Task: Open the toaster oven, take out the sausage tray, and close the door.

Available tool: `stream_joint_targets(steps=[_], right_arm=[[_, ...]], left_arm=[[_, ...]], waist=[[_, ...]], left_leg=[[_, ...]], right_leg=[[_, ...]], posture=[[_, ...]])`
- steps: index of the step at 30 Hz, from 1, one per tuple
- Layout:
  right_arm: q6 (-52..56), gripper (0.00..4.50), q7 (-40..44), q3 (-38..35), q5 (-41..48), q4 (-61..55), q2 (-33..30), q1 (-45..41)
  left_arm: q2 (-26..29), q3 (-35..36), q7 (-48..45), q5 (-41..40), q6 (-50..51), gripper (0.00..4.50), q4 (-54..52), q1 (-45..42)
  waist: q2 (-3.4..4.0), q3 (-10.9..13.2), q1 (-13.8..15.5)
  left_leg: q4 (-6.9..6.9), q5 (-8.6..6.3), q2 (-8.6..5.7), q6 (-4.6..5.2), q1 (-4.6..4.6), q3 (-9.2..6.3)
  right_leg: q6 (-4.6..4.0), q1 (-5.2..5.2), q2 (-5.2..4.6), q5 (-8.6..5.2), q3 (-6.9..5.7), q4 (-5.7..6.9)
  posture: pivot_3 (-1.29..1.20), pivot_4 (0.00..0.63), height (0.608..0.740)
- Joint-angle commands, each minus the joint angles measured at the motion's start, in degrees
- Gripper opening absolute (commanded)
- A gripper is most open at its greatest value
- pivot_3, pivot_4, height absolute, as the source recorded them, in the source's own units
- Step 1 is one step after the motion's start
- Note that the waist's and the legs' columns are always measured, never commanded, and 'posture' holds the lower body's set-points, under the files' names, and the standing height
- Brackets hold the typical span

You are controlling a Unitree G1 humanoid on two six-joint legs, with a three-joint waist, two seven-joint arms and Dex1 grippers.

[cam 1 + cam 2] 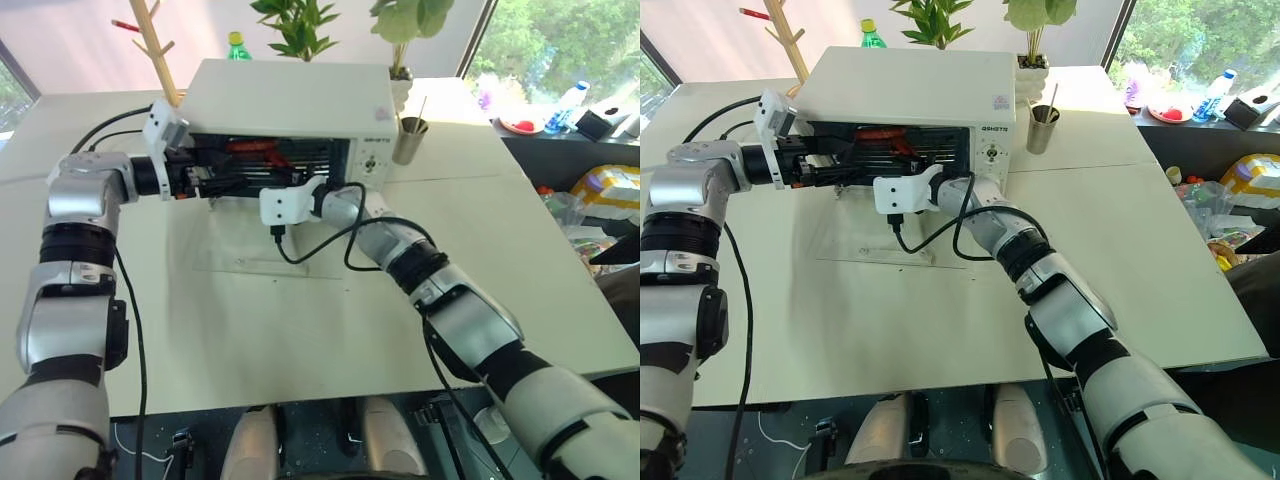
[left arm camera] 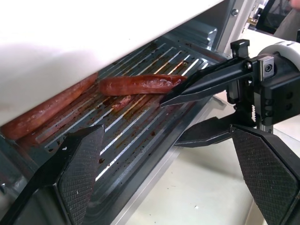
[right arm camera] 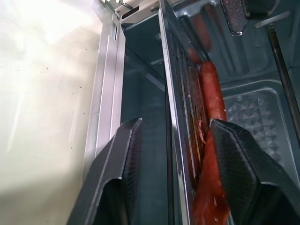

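I judge the first step done: the door (image 1: 250,250) lies folded flat before the toaster oven (image 1: 300,100). The sausage tray (image 2: 136,122) sits inside. My right gripper (image 2: 187,115) straddles its front rim, jaws parted, not clamped; my left gripper (image 2: 164,178) hangs released alongside. Pulling it out and closing up remain.

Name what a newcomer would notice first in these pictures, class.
The white toaster oven on the table with its door dropped flat. Both hands reach into its mouth: the right hand straddles the front edge of the sausage tray, fingers apart, and the left hand waits open beside it.
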Motion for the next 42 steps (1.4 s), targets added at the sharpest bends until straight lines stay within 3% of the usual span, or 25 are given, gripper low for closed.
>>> stream_joint_targets(steps=[1,9,12,15,25,37,42], right_arm=[[-1.5,2.42,-2.9,0.4,-0.7,3.7,1.6,-4.2],[-2.8,2.42,-6.8,2.0,-2.4,13.2,3.4,-8.8],[-3.1,1.64,-6.5,1.8,-2.0,14.0,3.7,-9.2],[-3.1,0.04,-6.0,1.8,-1.9,13.7,3.7,-8.7],[-2.2,0.04,-3.1,1.1,-1.1,6.1,1.6,-5.7],[7.5,0.04,9.8,-1.4,0.2,-34.4,-8.0,15.5],[8.3,0.04,12.7,-3.0,1.3,-45.6,-12.4,22.7]], left_arm=[[1.2,1.4,0.2,-0.1,-0.7,4.50,-1.3,-1.8],[1.0,1.4,0.3,-0.2,-0.7,4.50,-1.5,-1.9],[1.0,1.5,0.4,-0.2,-0.7,4.50,-1.5,-1.9],[1.1,1.6,0.5,-0.3,-0.7,4.50,-1.4,-1.8],[0.7,1.2,0.1,0.3,-1.5,4.50,0.8,-3.1],[-0.7,0.0,-2.0,2.5,-5.3,4.50,7.5,-5.4],[-1.4,-0.5,-2.7,3.2,-6.5,4.50,9.9,-6.3]], waist=[[0.00,0.0,0.0],[0.00,0.0,-0.1],[0.00,0.0,-0.1],[0.00,0.0,-0.1],[-0.01,0.0,-0.1],[-0.02,0.0,1.5],[-0.04,0.0,1.9]], left_leg=[[0.00,0.00,0.00,0.00,0.00,0.00],[-0.01,0.00,0.00,0.00,0.00,0.00],[-0.01,0.00,0.00,0.00,0.00,0.00],[-0.01,0.00,0.00,0.00,0.00,0.00],[-0.01,0.00,0.00,-0.01,-0.01,0.00],[0.03,0.00,-0.06,0.00,-0.09,-0.03],[0.05,0.00,-0.08,0.00,-0.11,-0.06]], right_leg=[[0.00,0.00,0.00,0.00,0.00,0.00],[0.00,-0.01,0.00,0.00,0.00,0.00],[0.00,-0.01,0.00,0.00,0.00,0.01],[0.00,-0.01,0.00,0.00,0.00,0.01],[0.00,-0.02,0.00,0.00,0.00,0.02],[0.02,-0.03,-0.04,0.00,-0.01,-0.01],[0.03,-0.02,-0.05,0.00,-0.04,-0.03]], posture=[[0.00,0.150,0.717],[0.00,0.150,0.717],[0.00,0.150,0.717],[0.00,0.150,0.717],[0.00,0.150,0.717],[0.00,0.150,0.717],[0.00,0.150,0.717]])
